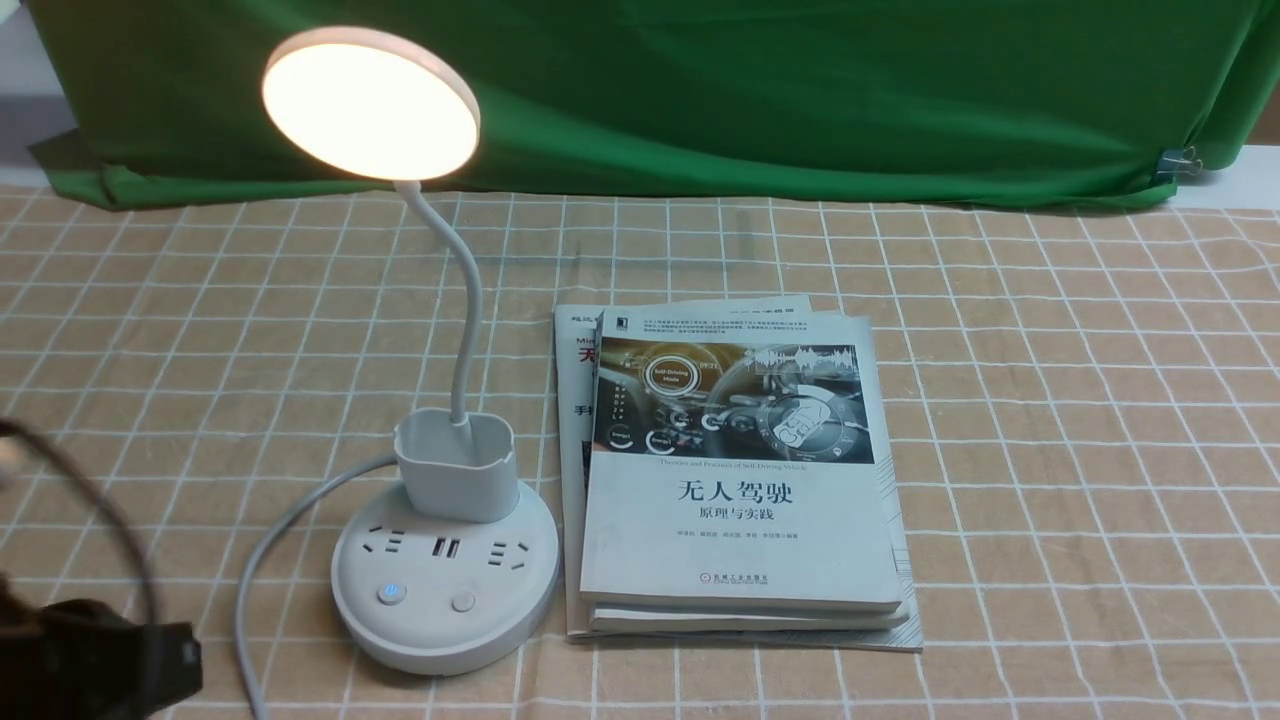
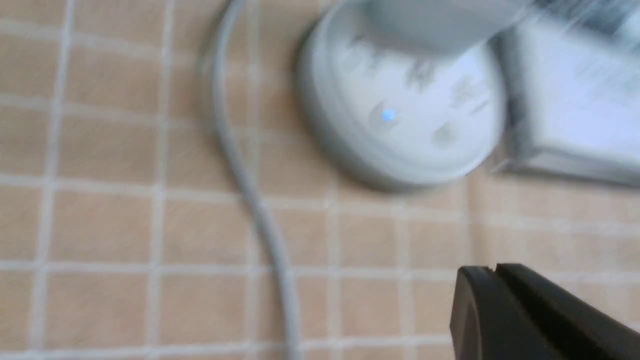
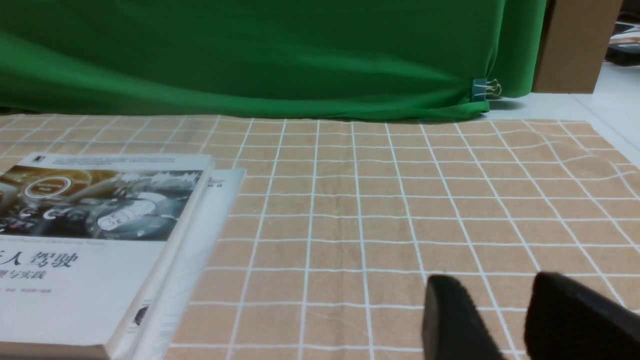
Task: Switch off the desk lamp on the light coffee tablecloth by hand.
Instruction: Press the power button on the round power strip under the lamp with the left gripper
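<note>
The white desk lamp [image 1: 445, 585] stands on the light coffee tablecloth [image 1: 1050, 400], left of centre. Its round disc head [image 1: 370, 103] glows. Its base carries sockets and two buttons; the left button [image 1: 391, 593] shows a blue light, also seen blurred in the left wrist view [image 2: 387, 116]. A grey cord [image 1: 262, 560] runs off the base to the left. My left gripper [image 2: 495, 268] is shut and empty, above the cloth short of the base; its arm [image 1: 95, 665] shows at the front left corner. My right gripper [image 3: 492, 282] is open and empty, well above bare cloth.
A stack of books [image 1: 740, 480] lies just right of the lamp base, also in the right wrist view [image 3: 100, 240]. A green cloth [image 1: 800, 90] hangs along the back edge, held by a clip [image 1: 1180, 160]. A brown box [image 3: 575, 45] stands beyond the right end.
</note>
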